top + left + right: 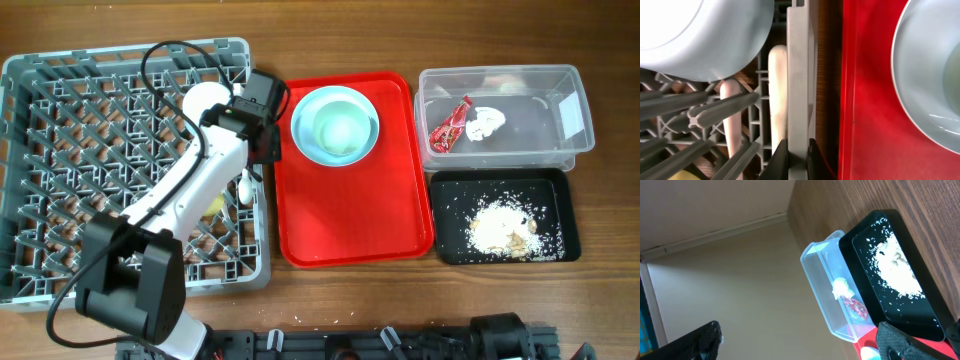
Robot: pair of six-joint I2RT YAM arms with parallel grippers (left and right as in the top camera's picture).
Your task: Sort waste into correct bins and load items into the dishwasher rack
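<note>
While left gripper [797, 150] pinches dishwasher rack [20, 150] wall, right gripper [799, 330] wide, clear tub [575, 100] upper right holding red wrapper [450, 125] and tissue [487, 122], black tray [445, 190] with rice scraps [500, 228], light blue plate [298, 125] on red tray [350, 220] centre

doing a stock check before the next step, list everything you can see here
lattice plastic dishwasher rack: one, grey, table's left
small round bowl: one, pale blue, in rack
plastic utensils: two, white, in rack by right wall
cup: one, yellow, in rack, mostly hidden
rectangular plastic tray: one, red, centre
round plate: one, light blue, on red tray
bowl: one, pale green, on plate
plastic tub: one, clear, right
snack wrapper: one, red, in tub
crumpled tissue: one, white, in tub
shallow tray: one, black, beside tub
rice-like scraps: one heap, whitish, in black tray
left gripper: closed on rack's right wall
right gripper: open, empty
</note>
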